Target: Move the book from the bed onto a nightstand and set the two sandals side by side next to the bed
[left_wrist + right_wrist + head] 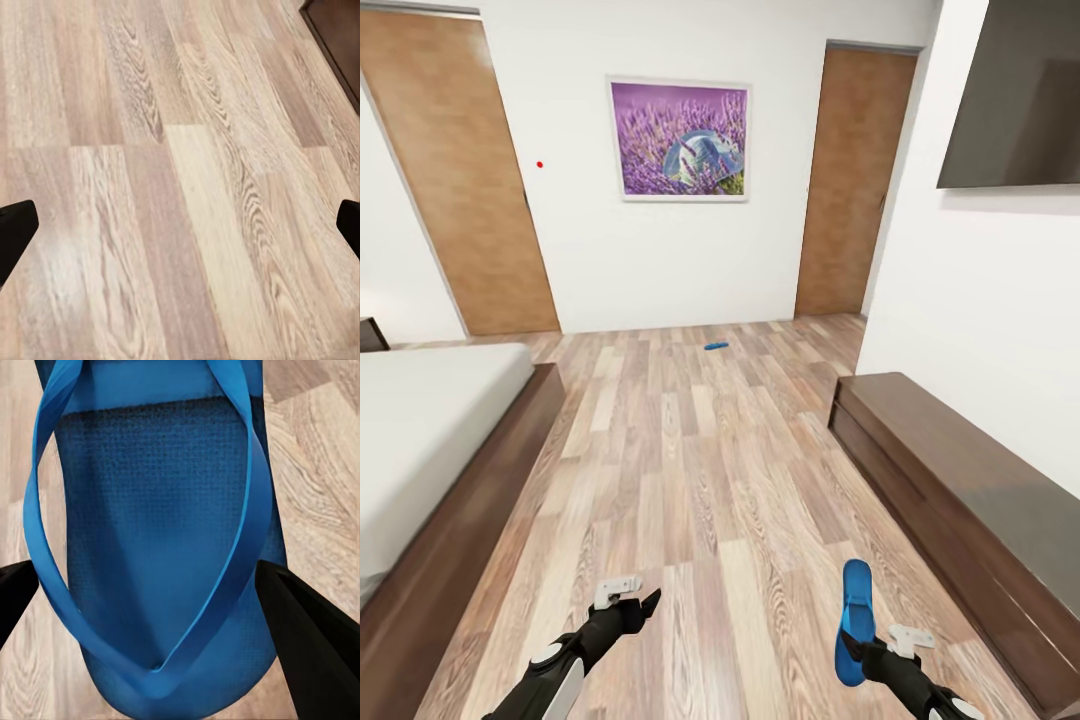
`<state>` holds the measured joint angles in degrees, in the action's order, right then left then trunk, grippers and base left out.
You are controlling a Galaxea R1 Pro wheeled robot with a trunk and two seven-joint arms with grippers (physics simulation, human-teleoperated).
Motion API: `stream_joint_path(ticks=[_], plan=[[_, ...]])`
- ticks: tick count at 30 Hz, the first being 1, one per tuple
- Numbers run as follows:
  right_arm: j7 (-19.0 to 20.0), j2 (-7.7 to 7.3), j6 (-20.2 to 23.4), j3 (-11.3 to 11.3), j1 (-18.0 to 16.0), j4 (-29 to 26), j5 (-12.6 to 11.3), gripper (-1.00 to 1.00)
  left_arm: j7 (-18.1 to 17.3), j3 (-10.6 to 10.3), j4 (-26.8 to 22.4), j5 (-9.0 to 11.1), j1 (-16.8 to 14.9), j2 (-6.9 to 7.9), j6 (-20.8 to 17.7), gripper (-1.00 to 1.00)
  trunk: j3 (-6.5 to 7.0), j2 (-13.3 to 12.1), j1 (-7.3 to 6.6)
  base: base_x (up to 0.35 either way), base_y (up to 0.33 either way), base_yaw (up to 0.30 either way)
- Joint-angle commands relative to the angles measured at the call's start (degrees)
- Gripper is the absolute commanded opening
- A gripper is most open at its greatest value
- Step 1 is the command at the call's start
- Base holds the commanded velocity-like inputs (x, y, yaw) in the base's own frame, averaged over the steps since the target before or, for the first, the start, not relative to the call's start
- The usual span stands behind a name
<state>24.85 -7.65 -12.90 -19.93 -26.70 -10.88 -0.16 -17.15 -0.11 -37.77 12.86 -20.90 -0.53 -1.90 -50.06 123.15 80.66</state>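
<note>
My right gripper (865, 648) is shut on one blue sandal (855, 615), held above the wood floor at the lower right. In the right wrist view the sandal (157, 532) and its straps lie between the black fingers (300, 637). The second blue sandal (716, 346) lies on the floor far ahead, near the back wall. My left gripper (647, 603) hovers low over bare planks. Its fingertips (15, 232) sit wide apart in the left wrist view, open and holding nothing. The bed (430, 420) runs along the left. A nightstand corner (368, 334) shows beyond it. The book is out of view.
A long, low dark wood cabinet (960, 480) lines the right wall under a wall-mounted dark screen (1015, 95). Two brown doors (460, 180) flank a lavender picture (680, 140) on the back wall. Open plank floor (700, 470) stretches between the bed and the cabinet.
</note>
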Motion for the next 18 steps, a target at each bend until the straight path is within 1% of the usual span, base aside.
stream_joint_path(ticks=[1,14,18], plan=[[0.4,0.0,-0.1,-0.4,0.0,0.1,0.0,-1.0,-0.2,0.0,0.0,0.6,0.0,0.0,-0.2,1.0,-0.05,0.0,0.02,0.31,-0.108,0.0],[0.4,0.0,-0.1,-0.4,-0.1,0.1,0.2,-1.0,-0.1,-0.1,0.0,0.6,0.0,-0.04,-0.2,1.0,-0.05,0.0,0.02,0.31,-0.109,0.0],[0.4,0.0,-0.1,-0.4,0.0,0.1,0.2,-1.0,0.0,-0.1,0.1,0.6,0.0,-0.08,-0.2,1.0,-0.05,0.0,0.02,0.313,-0.051,0.0]])
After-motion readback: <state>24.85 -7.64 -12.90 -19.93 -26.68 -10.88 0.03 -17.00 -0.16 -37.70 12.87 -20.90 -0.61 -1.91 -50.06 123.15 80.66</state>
